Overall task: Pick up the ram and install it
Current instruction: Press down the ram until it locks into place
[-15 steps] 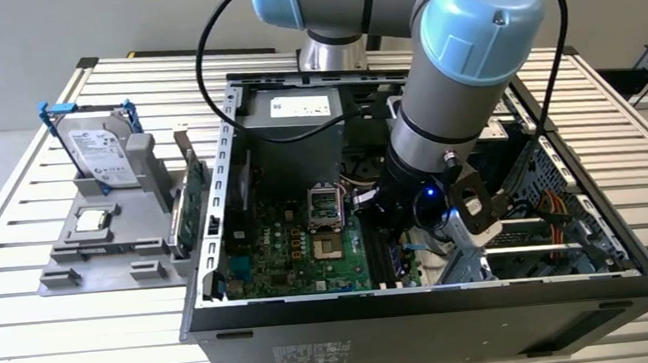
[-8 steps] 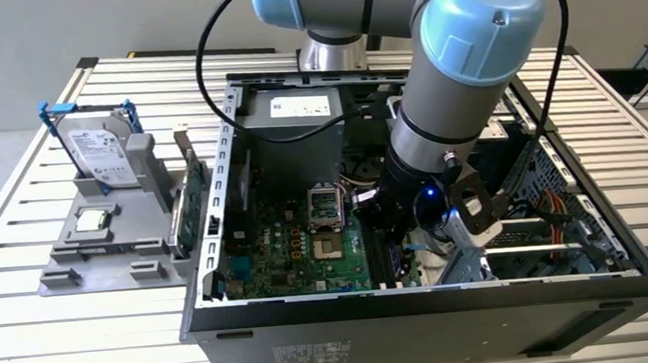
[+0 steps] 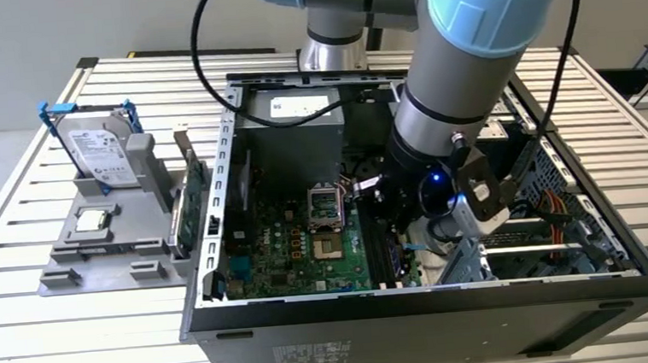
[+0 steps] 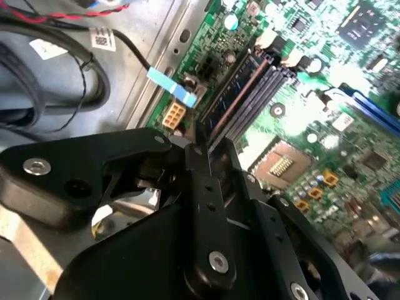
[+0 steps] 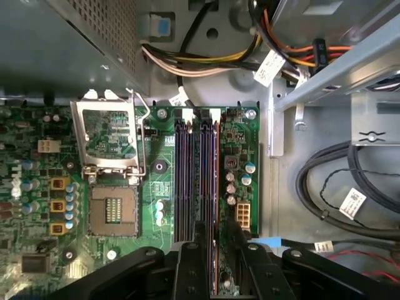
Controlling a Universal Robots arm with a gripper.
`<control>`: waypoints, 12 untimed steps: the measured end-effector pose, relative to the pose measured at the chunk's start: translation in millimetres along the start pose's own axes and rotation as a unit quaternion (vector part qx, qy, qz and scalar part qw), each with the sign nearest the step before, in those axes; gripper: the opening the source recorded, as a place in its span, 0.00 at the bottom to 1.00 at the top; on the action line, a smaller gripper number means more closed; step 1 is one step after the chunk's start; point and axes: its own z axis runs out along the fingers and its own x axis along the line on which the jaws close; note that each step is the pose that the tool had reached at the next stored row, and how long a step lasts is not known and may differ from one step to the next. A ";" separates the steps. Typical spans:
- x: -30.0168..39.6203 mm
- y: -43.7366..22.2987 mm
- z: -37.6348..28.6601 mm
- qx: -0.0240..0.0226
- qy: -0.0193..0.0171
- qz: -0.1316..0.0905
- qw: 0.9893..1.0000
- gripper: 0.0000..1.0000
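- Black end effector [image 5: 209, 253], fingers open around the slim dark ram stick [image 5: 208, 181] standing in the green motherboard's [image 5: 156, 187] slots.
- Silver processor socket [image 5: 112, 140] at nine o'clock of the ram; black cables [image 5: 331, 187] at three o'clock.

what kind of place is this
Probably a robot test bench for computer assembly: an open computer case lies on a slatted metal table, a grey parts holder with a hard drive beside it.

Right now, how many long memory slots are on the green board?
4 memory slots, side by side on the motherboard: one pair next to the processor socket, the other pair nearer the board's edge. The tool hides their near ends.
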 end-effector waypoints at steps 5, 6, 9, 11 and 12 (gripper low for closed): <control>0.3 0.7 -11.3 0.000 0.000 0.000 1.000 1.00; 0.3 0.7 -12.0 0.000 0.000 0.000 1.000 1.00; 0.3 0.8 -12.3 0.000 0.000 0.000 1.000 1.00; 0.3 0.7 -12.4 0.000 0.000 0.000 1.000 1.00; 0.3 0.7 -12.4 0.000 0.000 0.000 1.000 1.00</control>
